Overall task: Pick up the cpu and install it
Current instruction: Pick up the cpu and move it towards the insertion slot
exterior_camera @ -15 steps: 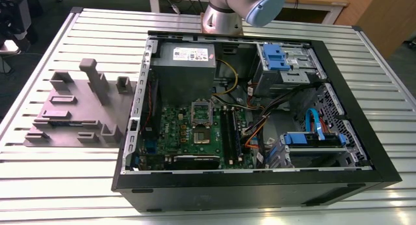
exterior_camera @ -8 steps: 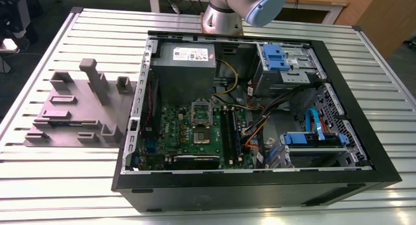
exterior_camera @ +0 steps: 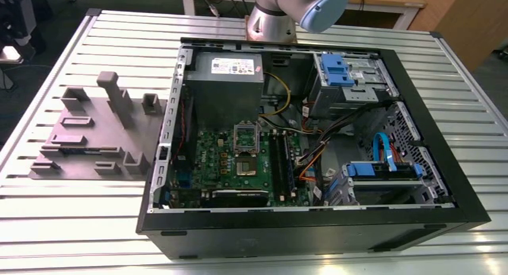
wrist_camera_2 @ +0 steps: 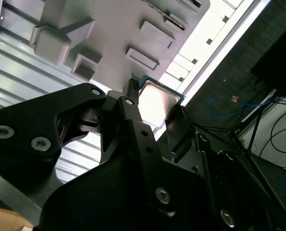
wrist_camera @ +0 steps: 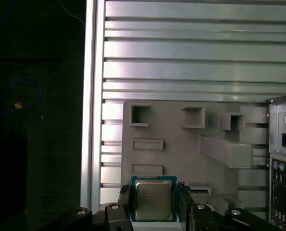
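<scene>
You are seeing the computer case (exterior_camera: 317,224) lying on the table (exterior_camera: 71,227), with the fixture tray (exterior_camera: 91,135) sitting just beside it on the exterior view's left and the arm (exterior_camera: 274,19) standing behind it. In the first wrist view the cpu (wrist_camera: 154,199) is sitting between the fingers (wrist_camera: 127,202) of the gripper (wrist_camera: 155,204), with the tray lying beyond it.
</scene>
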{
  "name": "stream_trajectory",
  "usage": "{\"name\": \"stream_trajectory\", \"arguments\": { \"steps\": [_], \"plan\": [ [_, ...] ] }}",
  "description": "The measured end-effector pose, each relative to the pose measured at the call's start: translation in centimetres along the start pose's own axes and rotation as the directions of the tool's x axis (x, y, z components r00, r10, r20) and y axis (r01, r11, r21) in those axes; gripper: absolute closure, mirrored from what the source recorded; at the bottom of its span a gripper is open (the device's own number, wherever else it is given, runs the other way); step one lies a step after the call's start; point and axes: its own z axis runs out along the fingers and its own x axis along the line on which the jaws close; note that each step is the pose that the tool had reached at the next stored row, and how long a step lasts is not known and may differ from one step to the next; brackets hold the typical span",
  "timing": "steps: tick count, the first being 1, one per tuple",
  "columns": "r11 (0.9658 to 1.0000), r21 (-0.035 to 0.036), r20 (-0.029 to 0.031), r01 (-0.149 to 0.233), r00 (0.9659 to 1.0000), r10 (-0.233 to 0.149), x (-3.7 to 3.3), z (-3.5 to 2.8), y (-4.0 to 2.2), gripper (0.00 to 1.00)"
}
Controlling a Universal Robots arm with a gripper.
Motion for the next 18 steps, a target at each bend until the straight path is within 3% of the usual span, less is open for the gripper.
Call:
{"name": "stream_trajectory", "arguments": {
  "steps": [18],
  "plan": [
    [1.0000, 0.0000, 0.0000, 0.000, 1.0000, 0.000, 0.00, -0.56, 0.02, 0.53]
  ]
}}
